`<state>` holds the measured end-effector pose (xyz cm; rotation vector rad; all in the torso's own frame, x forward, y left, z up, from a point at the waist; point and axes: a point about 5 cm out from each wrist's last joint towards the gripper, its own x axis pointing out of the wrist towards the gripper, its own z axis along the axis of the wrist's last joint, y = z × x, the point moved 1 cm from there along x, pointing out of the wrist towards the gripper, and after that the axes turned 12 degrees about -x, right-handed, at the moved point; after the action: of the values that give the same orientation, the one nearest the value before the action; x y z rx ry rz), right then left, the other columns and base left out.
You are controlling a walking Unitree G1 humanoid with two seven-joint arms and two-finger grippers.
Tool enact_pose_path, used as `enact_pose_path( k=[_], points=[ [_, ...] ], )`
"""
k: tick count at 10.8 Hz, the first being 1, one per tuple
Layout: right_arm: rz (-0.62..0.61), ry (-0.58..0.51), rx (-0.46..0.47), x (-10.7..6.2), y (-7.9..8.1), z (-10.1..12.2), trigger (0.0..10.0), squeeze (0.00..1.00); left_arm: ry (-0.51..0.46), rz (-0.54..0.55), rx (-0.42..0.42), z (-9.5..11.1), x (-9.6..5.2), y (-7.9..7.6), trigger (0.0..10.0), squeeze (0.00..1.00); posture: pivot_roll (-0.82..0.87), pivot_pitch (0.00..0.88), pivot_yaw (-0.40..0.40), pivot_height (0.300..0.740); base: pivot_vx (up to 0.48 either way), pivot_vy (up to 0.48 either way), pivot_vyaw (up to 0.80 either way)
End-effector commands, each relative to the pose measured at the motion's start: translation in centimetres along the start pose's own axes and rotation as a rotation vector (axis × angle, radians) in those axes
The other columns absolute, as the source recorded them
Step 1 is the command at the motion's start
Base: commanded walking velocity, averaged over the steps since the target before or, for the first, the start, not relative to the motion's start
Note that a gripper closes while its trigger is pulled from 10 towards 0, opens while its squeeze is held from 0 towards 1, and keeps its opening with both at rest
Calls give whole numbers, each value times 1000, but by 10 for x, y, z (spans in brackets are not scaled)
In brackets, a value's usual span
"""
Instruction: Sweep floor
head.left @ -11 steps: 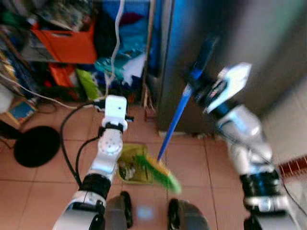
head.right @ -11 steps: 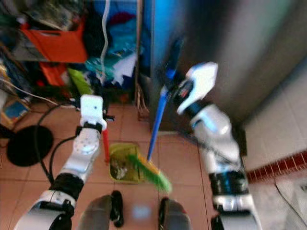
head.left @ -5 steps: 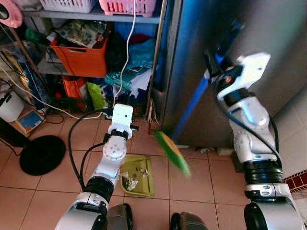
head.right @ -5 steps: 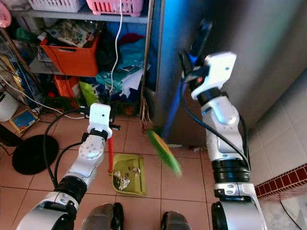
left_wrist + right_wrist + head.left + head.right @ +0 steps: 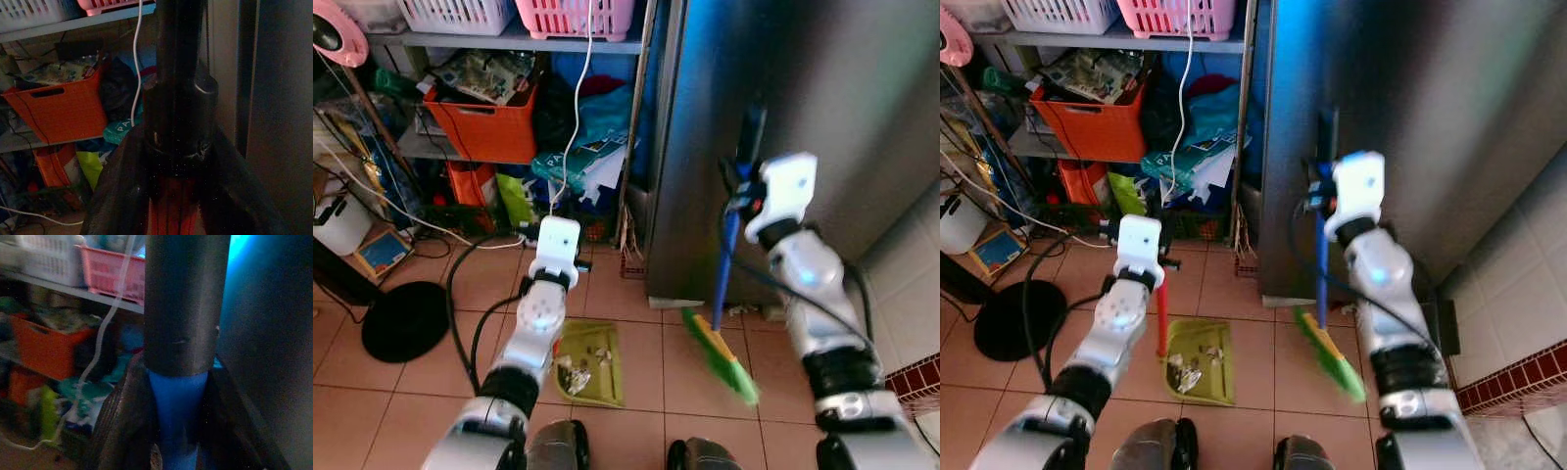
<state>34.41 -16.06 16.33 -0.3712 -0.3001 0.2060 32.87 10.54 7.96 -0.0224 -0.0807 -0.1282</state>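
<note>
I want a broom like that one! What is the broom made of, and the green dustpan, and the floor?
Broom: likely plastic or painted metal; its blue stick looks smooth, with a black grip on top and bright green bristles that look like plastic.
Dustpan: probably plastic, a matte yellow-green tray with a red handle.
Floor: ceramic tile, seemingly; reddish squares with dark grout lines and a slight shine.
</note>
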Motion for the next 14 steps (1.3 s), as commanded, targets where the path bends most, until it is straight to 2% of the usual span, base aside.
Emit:
enact_pose_path(
  k=[1, 2, 3, 4, 5, 8, 9, 12, 13, 14],
  points=[
    [-59, 23, 6, 0, 2, -4, 10000, 0, -28, -3, 34, 3, -2, 2, 10000, 0, -54, 0, 20, 740, 0, 0, 0],
    [-110, 92, 3, -5, 6, -14, 10000, 0, -22, 3, 33, 0, -5, 2, 10000, 0, -48, 0, 9, 740, 0, 0, 0],
    [-196, 242, 57, -14, 10, -35, 10000, 0, -20, 3, 34, -1, -5, 1, 10000, 0, -45, 0, 2, 740, 0, 0, 0],
    [-245, 292, 95, -20, 9, -42, 10000, 0, -27, -6, 37, 1, -3, -1, 10000, 0, -48, 0, 7, 740, 0, 0, 0],
    [-263, 287, 132, -22, 10, -44, 10000, 0, -30, -16, 39, 2, -1, -3, 10000, 0, -55, 0, 12, 740, 0, 0, 0],
    [-375, 318, 377, -24, 14, -45, 10000, 0, -41, -15, 37, 6, 3, -2, 10000, 0, -61, 0, 16, 740, 0, 0, 0],
    [-412, 322, 503, -22, 16, -43, 10000, 0, -42, -12, 35, 6, 3, -2, 10000, 0, -62, 0, 17, 740, 0, 0, 0],
    [-421, 241, 636, -13, 13, -29, 10000, 0, -40, -10, 32, 5, 4, -3, 10000, 0, -58, 0, 10, 740, 0, 0, 0],
    [-408, 214, 630, -11, 11, -25, 10000, 0, -38, -9, 34, 4, 3, -3, 10000, 0, -61, 0, 12, 740, 0, 0, 0],
    [-399, 169, 535, -8, 2, -18, 10000, 0, -26, -17, 32, 3, 3, -4, 10000, 0, -61, 0, 15, 740, 0, 0, 0]
  ],
)
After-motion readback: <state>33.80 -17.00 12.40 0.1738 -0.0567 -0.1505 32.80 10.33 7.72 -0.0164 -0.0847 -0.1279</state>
